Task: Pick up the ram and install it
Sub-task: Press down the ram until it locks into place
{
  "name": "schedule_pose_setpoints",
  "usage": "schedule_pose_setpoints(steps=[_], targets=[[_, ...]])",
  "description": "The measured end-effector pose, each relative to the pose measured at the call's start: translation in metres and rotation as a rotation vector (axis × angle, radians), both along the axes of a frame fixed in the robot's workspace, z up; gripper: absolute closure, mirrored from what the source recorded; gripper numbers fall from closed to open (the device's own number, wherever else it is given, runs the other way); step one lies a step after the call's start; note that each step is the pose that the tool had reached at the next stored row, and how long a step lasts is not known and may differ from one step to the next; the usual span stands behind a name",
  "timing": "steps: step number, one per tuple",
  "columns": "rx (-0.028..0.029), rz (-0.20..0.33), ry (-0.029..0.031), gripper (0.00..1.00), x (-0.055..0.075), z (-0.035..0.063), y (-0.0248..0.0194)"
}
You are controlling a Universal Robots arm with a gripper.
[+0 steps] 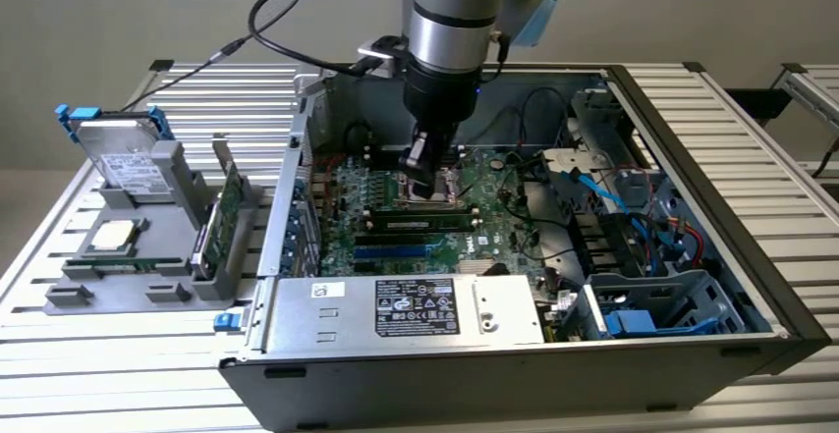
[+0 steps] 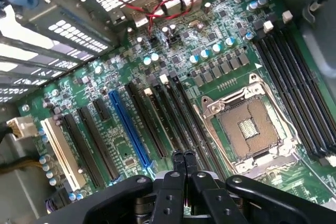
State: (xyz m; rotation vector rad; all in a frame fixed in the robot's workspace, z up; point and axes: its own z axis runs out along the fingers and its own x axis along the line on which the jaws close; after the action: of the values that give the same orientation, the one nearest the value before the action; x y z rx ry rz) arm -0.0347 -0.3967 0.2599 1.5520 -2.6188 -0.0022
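Note:
The ram [image 1: 419, 224], a long narrow green stick with black chips, stands on edge in a slot of the motherboard [image 1: 505, 242] inside the open computer case. My gripper [image 1: 422, 186] hangs inside the case just above the board, over the CPU socket [image 1: 453, 180] and a little behind the ram, apart from it. In the wrist view the fingertips [image 2: 177, 157] press together with nothing between them, so the gripper [image 2: 184, 155] is shut and empty. They hover over the black memory slots [image 2: 173, 114] beside the open CPU socket [image 2: 249, 129]. I cannot pick out the ram in the wrist view.
A grey holder [image 1: 132, 276] at the exterior view's left carries a silver hard drive [image 1: 125, 163] with blue clips, a processor chip [image 1: 116, 237] and an upright green card [image 1: 231, 202]. In the case sit the power supply [image 1: 407, 310], blue cables [image 1: 610, 192] and a drive cage [image 1: 662, 300].

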Motion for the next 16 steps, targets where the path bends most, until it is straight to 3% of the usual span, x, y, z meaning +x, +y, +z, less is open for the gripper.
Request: schedule_pose_setpoints(steps=[6, 16], targets=[[0.0001, -0.098, -0.0031, 0.90, 0.0000, -0.0012, 0.0000], [0.0003, -0.259, -0.0147, 0.90, 0.0000, -0.0054, 0.0000]])
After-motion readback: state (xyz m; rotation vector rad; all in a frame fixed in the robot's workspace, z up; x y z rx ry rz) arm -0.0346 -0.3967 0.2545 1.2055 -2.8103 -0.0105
